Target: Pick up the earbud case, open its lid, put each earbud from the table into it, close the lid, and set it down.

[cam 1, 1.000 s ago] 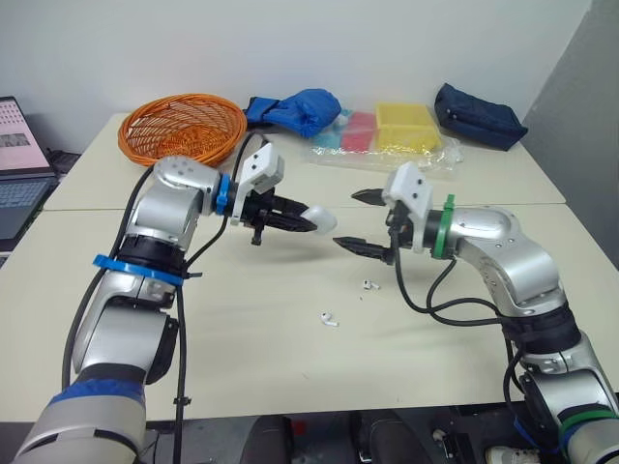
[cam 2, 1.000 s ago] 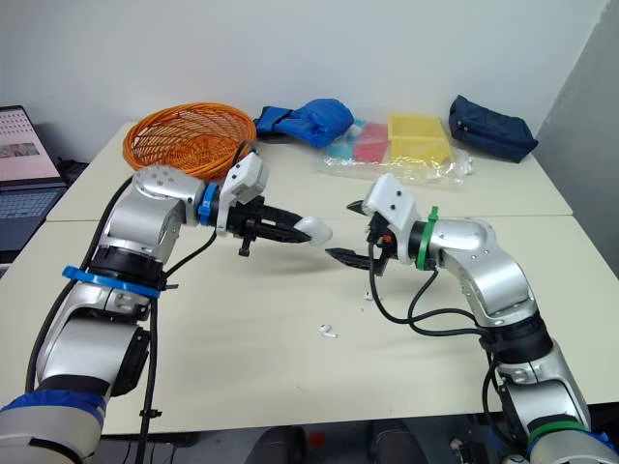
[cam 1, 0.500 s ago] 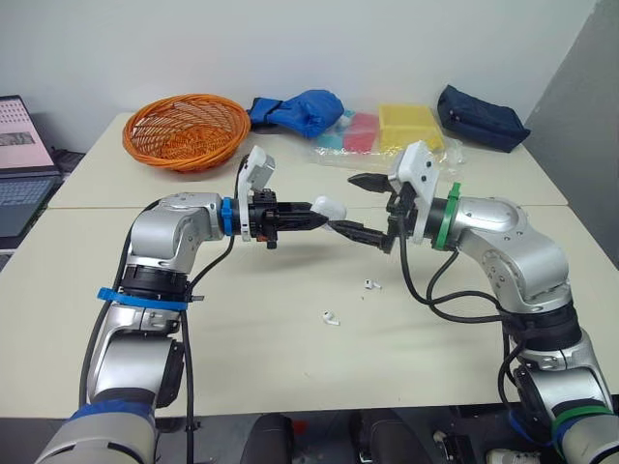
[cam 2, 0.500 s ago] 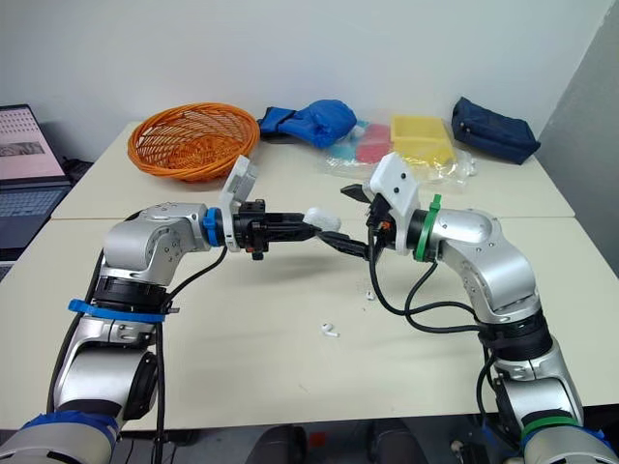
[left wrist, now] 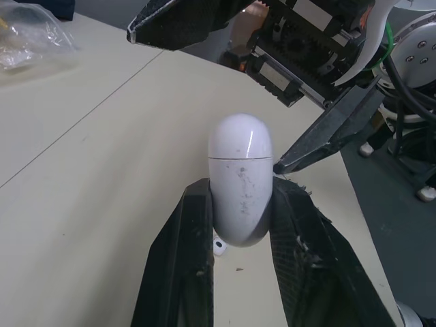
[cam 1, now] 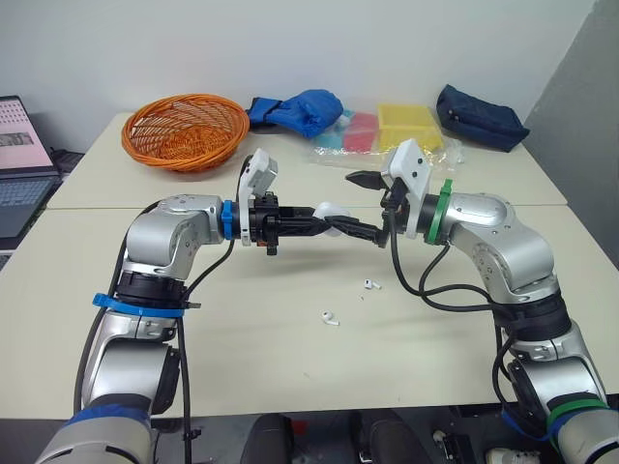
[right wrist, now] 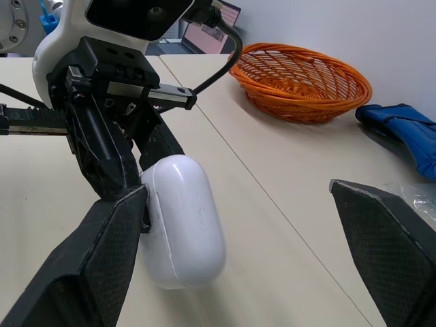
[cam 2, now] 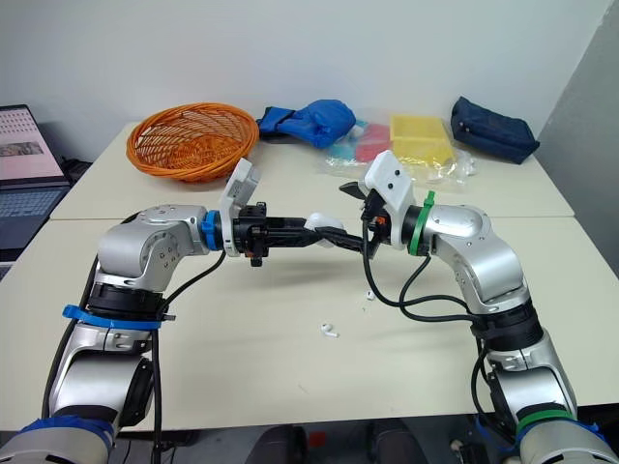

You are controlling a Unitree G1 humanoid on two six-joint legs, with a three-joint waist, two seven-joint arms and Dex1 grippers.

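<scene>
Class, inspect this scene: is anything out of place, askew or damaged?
A small white earbud and a second earbud lie loose on the beige table, outside the grey-scuffed white pill-shaped earbud case held in the left gripper. Nothing looks spilled.

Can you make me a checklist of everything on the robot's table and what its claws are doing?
Surface: beige table, two tops pushed together.
Job's things: case held in the air, lid shut; earbuds lying loose on the table, the second a little farther back.
Clutter: orange basket, blue bag, plastic bags, yellow box and dark pouch, all along the far edge.
Grippers: left gripper shut on the case; right gripper open, one finger against the case.
Cables: black cables looping off both arms.
Surroundings: laptop on the left; white wall behind.
</scene>
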